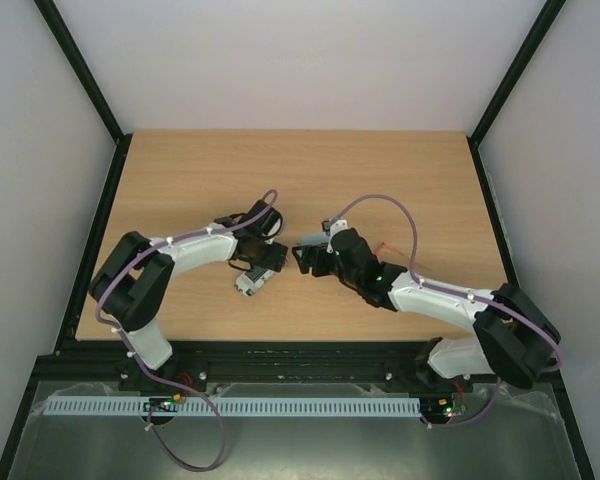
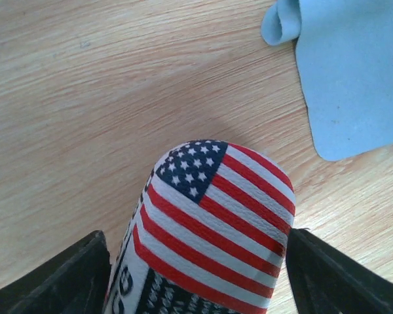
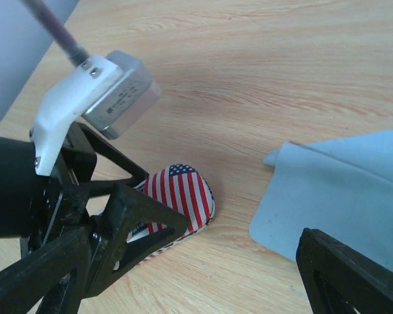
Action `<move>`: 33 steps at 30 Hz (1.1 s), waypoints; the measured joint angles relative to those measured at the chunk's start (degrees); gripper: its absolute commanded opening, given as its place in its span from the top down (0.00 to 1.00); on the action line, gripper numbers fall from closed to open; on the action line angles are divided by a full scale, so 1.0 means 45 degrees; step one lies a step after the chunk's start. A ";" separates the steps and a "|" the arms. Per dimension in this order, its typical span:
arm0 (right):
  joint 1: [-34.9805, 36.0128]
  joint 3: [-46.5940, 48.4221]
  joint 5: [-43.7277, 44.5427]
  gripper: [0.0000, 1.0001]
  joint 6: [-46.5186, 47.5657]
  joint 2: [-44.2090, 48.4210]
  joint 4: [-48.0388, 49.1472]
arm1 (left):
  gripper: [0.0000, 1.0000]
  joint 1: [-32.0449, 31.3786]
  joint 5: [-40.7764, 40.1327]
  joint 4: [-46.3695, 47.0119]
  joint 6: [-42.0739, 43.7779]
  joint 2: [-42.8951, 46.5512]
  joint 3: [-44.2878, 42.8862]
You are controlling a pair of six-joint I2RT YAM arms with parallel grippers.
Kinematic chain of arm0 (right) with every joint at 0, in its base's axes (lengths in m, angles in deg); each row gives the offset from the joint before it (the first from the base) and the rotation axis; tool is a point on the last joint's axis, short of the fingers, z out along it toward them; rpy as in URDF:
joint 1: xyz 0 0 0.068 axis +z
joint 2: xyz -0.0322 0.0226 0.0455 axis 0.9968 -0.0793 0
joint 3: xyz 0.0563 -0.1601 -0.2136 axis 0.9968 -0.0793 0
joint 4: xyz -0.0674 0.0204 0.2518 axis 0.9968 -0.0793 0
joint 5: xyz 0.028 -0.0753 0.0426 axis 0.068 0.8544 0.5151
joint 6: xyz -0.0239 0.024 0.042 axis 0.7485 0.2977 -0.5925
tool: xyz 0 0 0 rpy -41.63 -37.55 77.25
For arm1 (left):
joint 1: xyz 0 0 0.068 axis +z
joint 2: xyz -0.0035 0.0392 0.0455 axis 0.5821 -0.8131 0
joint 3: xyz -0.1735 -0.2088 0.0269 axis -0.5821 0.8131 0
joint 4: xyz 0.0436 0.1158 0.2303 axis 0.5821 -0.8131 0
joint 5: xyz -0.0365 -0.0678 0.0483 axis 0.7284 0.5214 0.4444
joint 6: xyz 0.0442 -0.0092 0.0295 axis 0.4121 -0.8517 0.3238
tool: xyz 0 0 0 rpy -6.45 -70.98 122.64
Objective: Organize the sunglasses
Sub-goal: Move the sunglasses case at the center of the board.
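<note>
Red-striped case (image 2: 216,216) lies between the fingers (image 2: 65,281) of your left gripper (image 2: 198,245), grip unclear, right gripper (image 1: 302,258) spread empty beside it: you seem to be releasing it, next take it with the right.

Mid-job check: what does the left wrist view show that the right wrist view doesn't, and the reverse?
Only left wrist: the flag case close up, with black print on its side. Only right wrist: the left arm's camera housing seen from outside, and both fingers of the open right gripper. Both: the left gripper astride the case's rounded end, the blue cloth and the wooden table. Neither shows the sunglasses.
</note>
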 measured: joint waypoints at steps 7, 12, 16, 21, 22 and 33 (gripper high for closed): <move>0.0000 0.1768 -0.0933 0.07 0.3541 -0.1020 -0.1297 | 0.01 0.1180 0.0253 -0.0136 -0.0646 0.1122 0.0369; 0.0000 0.3245 -0.2225 0.08 0.5566 -0.2584 -0.1462 | 0.07 0.3827 0.0515 0.0000 -0.1919 0.4716 0.1744; 0.0000 0.5066 -0.3468 0.08 0.6271 -0.4833 -0.1520 | 0.07 0.5187 0.0835 -0.0238 -0.2973 0.6921 0.3201; -0.0010 0.7291 -0.4750 0.08 0.6358 -0.7485 -0.1763 | 0.06 0.6144 0.1462 -0.1219 -0.3808 0.8626 0.4435; -0.0024 0.7582 -0.4998 0.08 0.6353 -0.7864 -0.1855 | 0.06 0.6251 0.1598 -0.1307 -0.3920 0.8869 0.4532; -0.0160 0.8053 -0.6615 0.10 0.7184 -0.8791 -0.4245 | 0.07 0.6334 0.2759 -0.1209 -0.4512 0.9228 0.5396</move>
